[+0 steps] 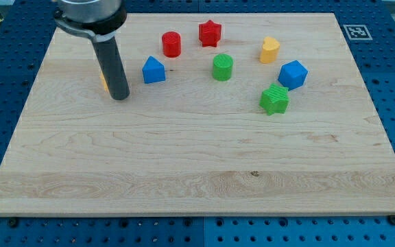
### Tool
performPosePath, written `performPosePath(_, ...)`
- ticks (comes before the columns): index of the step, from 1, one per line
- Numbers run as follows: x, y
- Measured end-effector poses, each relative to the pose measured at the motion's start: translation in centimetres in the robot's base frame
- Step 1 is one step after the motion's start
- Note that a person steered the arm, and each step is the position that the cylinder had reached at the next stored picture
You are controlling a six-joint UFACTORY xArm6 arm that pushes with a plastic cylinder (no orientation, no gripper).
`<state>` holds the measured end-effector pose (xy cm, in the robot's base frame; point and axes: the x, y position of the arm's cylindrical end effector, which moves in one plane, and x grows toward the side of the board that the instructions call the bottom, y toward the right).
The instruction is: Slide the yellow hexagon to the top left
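- The yellow hexagon (103,80) sits left of centre near the surface's top, almost wholly hidden behind the rod; only a sliver shows.
- My tip (119,97) rests at its lower right. No hand exists, so nothing is held.
- I judge a steady push up-left, centred on the block, keeps it from slipping aside.
- The blue block (153,70) looks smooth plastic; the wooden surface (197,171) is smooth-grained.

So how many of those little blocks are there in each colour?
Red: 2, cylinder and star
Blue: 2
Green: 2, cylinder and star
Yellow: 2, one in the open, one mostly hidden behind my tip
Total: 8
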<state>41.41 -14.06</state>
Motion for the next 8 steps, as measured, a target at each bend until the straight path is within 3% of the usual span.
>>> performPosePath(3,-2.4,-6.3)
performPosePath(8,-1.5,-6.2)
